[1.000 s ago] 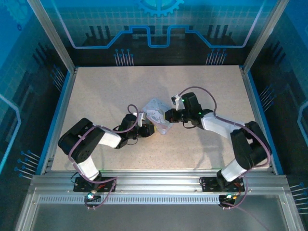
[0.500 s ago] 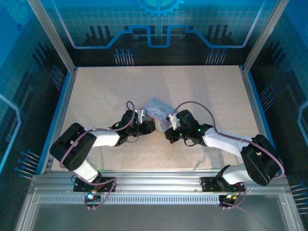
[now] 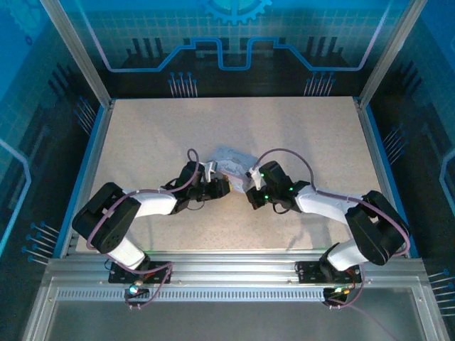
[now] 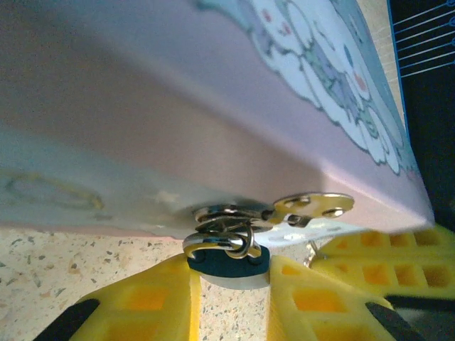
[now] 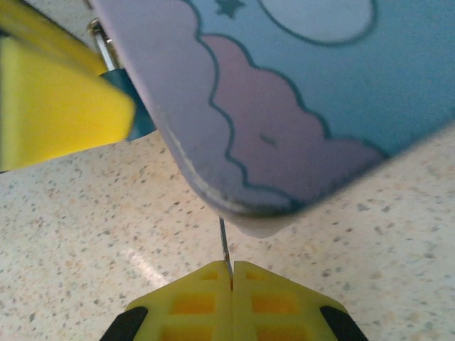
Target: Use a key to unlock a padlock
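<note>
The padlock (image 4: 227, 264), a tiny dark bluish body with a silver shackle, hangs from the clasp of the pastel tin (image 4: 213, 106). My left gripper (image 4: 231, 291) is shut on the padlock body, one yellow finger on each side. The key (image 5: 225, 249) is a thin dark sliver pinched edge-on in my shut right gripper (image 5: 232, 273), its tip pointing up at the tin's lower corner (image 5: 263, 213). In the right wrist view the padlock (image 5: 135, 106) sits up left, apart from the key. From above, the left gripper (image 3: 222, 186) and right gripper (image 3: 252, 198) are apart at the tin's near side.
The tin is tilted, its front edge lifted off the speckled table (image 3: 178, 128). A gold clasp tab (image 4: 316, 206) with two holes sticks out beside the shackle. The right gripper's yellow fingers (image 4: 380, 259) sit close to the right of the padlock. Blue rails (image 3: 89, 170) border the table.
Over the last second the right gripper swung from the tin's right side down to its near corner. The left gripper and tin shifted slightly away. The right gripper has shifted a little in the last half second.
</note>
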